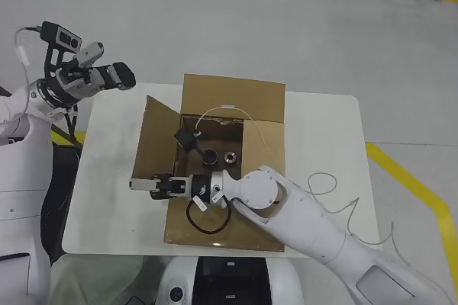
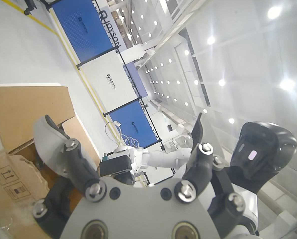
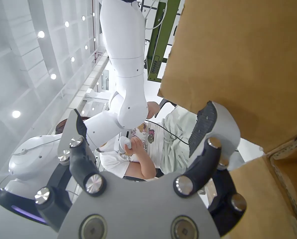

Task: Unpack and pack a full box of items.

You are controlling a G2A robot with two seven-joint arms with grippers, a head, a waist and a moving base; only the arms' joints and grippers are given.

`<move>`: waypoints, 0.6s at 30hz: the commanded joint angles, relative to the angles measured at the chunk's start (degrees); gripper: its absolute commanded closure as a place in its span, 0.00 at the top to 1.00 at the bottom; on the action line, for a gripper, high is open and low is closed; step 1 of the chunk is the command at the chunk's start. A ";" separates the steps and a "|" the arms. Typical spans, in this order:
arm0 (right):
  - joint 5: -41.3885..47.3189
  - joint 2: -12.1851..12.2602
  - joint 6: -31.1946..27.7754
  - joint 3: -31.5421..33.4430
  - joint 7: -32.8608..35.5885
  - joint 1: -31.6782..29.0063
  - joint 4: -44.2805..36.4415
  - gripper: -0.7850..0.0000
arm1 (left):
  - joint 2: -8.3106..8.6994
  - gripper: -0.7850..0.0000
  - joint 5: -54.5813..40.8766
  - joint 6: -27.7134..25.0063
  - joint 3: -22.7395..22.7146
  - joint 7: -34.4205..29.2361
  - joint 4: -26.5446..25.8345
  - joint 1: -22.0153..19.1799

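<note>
Box [image 1: 233, 95] sits open mid-table [image 1: 320, 152], running from the far edge nearly to the near edge, flaps folded out. Inside, toward the far end, there's a black item [image 1: 187, 137] by the left wall and two round items [image 1: 210, 157] side by side just right of it. Can't tell what any of them are. A thin white cable [image 1: 223, 108] arcs over the far half of the box.

Right gripper [image 1: 137, 184] [image 3: 141, 115]: the arm comes in from the table's near-right corner and lies across the near half of the box. The gripper pokes out past the box's left wall, over the near end of the left flap [image 1: 156, 141]. Fingers are spread wide with nothing between them. In the right wrist view one finger [image 3: 213, 125] is right up against a cardboard edge. Contact or not, can't tell.

Left gripper [image 1: 122, 75] [image 2: 123, 128]: it hangs just off the table's far-left corner, well apart from the box. Fingers are wide apart and empty. In the left wrist view the box is partly behind one finger [image 2: 48, 135].
</note>
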 commanded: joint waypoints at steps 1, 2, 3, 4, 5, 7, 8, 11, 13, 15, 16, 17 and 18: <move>-0.66 -0.34 0.24 -0.27 -0.51 0.11 0.10 1.00 | 0.05 1.00 1.17 0.59 0.57 -0.42 -0.71 1.15; -1.03 -0.48 0.38 -0.33 -0.74 0.12 0.13 1.00 | 0.10 1.00 1.96 0.59 0.74 -0.58 -0.85 1.66; -1.37 -0.60 0.54 -0.35 -1.02 0.09 0.10 1.00 | 0.14 1.00 2.45 0.91 0.99 -1.03 -0.86 2.20; -1.68 -0.70 0.67 -0.35 -1.20 0.01 0.04 1.00 | 0.20 1.00 2.91 1.13 1.11 -1.54 -0.82 2.64; -1.92 -0.78 0.85 -0.33 -1.29 -0.11 -0.04 1.00 | 0.26 1.00 3.39 1.17 1.23 -2.18 -0.74 3.10; -2.30 -0.88 1.19 -0.12 -1.28 -0.35 -0.30 1.00 | 0.39 1.00 4.27 1.24 1.42 -3.55 -0.40 3.96; -2.52 -0.90 1.31 0.04 -1.21 -0.50 -0.49 1.00 | 0.47 1.00 5.07 0.92 1.43 -3.82 -0.21 4.35; -3.70 -0.78 1.87 0.85 -1.32 -1.11 -1.38 1.00 | 0.57 1.00 6.21 0.52 1.39 -3.33 0.43 5.22; -4.66 -0.45 2.39 2.02 -1.80 -1.96 -2.37 1.00 | 0.66 1.00 7.32 0.27 1.24 -2.47 0.67 5.61; -5.52 0.17 3.02 3.92 -2.37 -3.43 -3.79 1.00 | 0.75 1.00 8.29 0.26 1.18 -1.95 0.86 6.07; -5.84 0.57 3.35 5.12 -2.61 -4.45 -4.63 1.00 | 0.80 1.00 9.03 0.04 1.17 -1.79 0.90 6.30; -6.22 1.02 3.73 6.35 -2.61 -5.53 -5.58 1.00 | 0.84 1.00 9.52 -0.16 1.20 -1.67 0.97 6.55; -6.73 1.48 4.21 7.68 -2.67 -6.65 -6.58 1.00 | 0.87 1.00 9.79 -0.22 1.24 -1.61 1.06 6.78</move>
